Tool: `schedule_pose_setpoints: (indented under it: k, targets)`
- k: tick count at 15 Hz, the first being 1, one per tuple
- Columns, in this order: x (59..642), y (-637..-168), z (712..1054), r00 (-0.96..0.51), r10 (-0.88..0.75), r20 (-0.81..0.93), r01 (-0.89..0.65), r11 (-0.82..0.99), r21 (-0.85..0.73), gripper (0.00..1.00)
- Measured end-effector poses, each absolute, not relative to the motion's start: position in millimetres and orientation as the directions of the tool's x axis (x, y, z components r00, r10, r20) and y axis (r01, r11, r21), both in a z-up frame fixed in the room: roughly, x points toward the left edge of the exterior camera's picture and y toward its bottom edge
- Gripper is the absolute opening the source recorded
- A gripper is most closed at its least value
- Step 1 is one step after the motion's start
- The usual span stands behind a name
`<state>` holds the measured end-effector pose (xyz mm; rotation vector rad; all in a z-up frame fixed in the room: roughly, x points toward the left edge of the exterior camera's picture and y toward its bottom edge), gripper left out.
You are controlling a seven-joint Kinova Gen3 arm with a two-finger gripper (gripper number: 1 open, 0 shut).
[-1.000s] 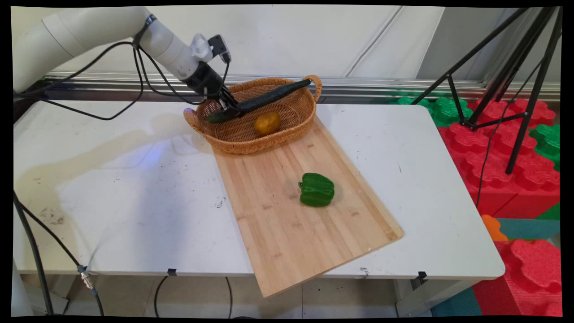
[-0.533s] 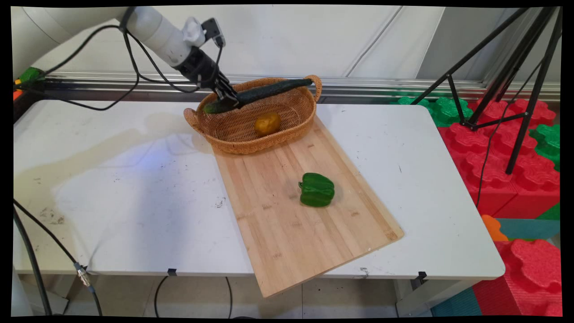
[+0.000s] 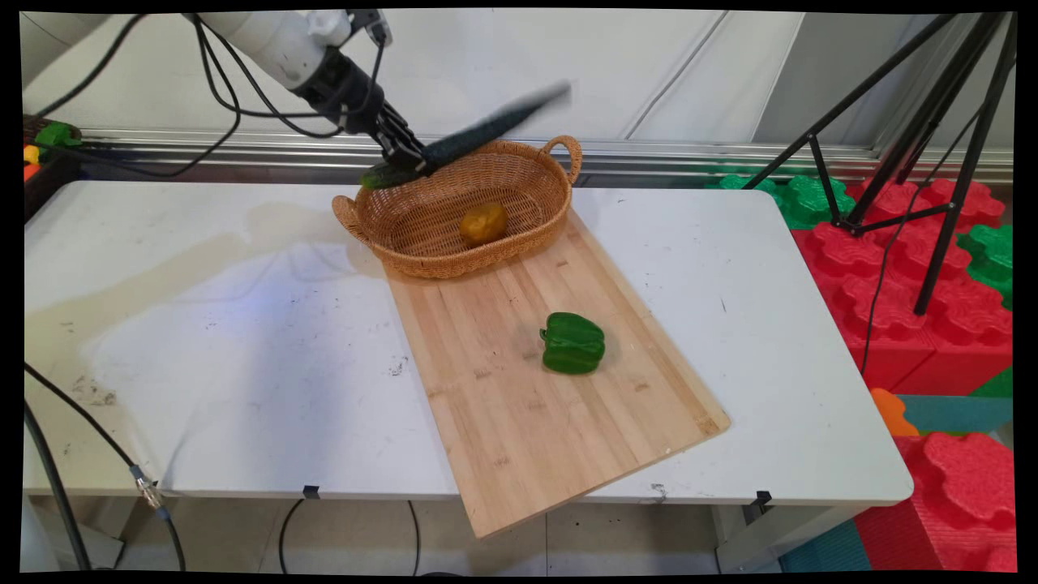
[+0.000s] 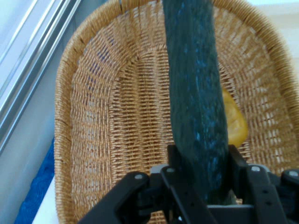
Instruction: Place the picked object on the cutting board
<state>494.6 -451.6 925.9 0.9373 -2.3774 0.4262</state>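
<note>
My gripper (image 3: pixel 405 160) is shut on a long dark green cucumber (image 3: pixel 470 138) near its left end, holding it in the air above the wicker basket (image 3: pixel 422 235). The cucumber slants up to the right, clear of the rim. In the hand view the cucumber (image 4: pixel 196 93) runs up from between my fingers (image 4: pixel 175 161), over the basket's woven floor (image 4: pixel 126 121). A yellow-orange bell pepper lies inside the basket, also partly seen behind the cucumber as the bell pepper.
A wooden cutting board (image 3: pixel 527 381) lies diagonally on the white table (image 3: pixel 203 365), its far end under the basket. A green bell pepper (image 3: pixel 572 343) rests on the board. Black tripod legs (image 3: pixel 932 162) and red and green foam blocks (image 3: pixel 932 308) stand at the right.
The gripper has risen and shifted slightly left, lifting the cucumber out of the basket; its far end left the right rim and now points upward.
</note>
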Motion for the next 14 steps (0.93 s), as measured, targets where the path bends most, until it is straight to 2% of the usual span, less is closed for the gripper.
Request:
schedule_pose_setpoints:
  k: [7, 14]
  targets:
    - [496, -427, 965, -0.578, -0.562, 0.592, -0.727, 0.684, -0.06, 0.0]
    - [476, -402, 972, -0.535, -0.605, 0.589, -0.735, 0.677, 0.028, 0.0]
